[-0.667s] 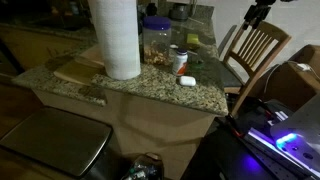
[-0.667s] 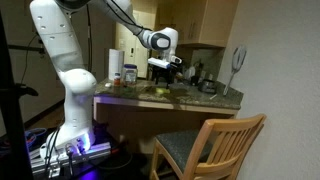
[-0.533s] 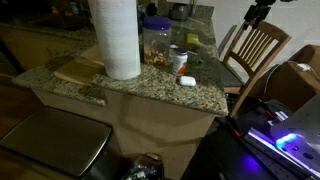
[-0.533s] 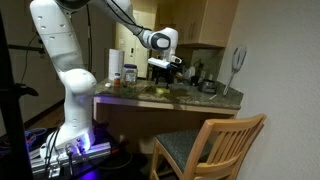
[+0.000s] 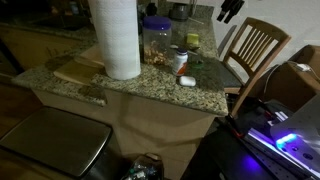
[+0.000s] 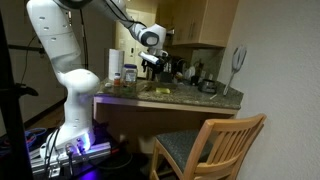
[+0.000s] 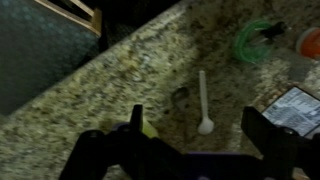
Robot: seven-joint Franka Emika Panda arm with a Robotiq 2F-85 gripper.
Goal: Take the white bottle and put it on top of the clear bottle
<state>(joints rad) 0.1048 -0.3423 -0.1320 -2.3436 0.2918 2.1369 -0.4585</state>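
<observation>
**Nothing Picked Up Yet**

On the speckled stone counter (image 5: 150,85), the biggest thing is the tall paper towel roll (image 5: 117,38). Next to it stands the clear bottle (image 5: 156,42), a wide jar with a blue lid and brown bits inside. Near that jar, toward the counter's edge, stands the white bottle (image 5: 180,61), small and upright with some red on it. A low flat white thing (image 5: 187,80) lies just beside it.

High above the counter hangs the gripper (image 5: 229,11). It holds nothing. From the wrist view, its two dark fingers (image 7: 135,125) stand wide apart, with stone between them. That view also shows a green ring (image 7: 258,40) and a little white spoon (image 7: 204,103) lying on the counter.

I think the job has barely begun. The white bottle sits on the counter, not on the blue lid. The arm needs to come down, grab the white bottle, lift it, and set it on top of the jar.

Some print shows on a label (image 7: 296,106) at the edge of the wrist view, but it is too blurry to read.
</observation>
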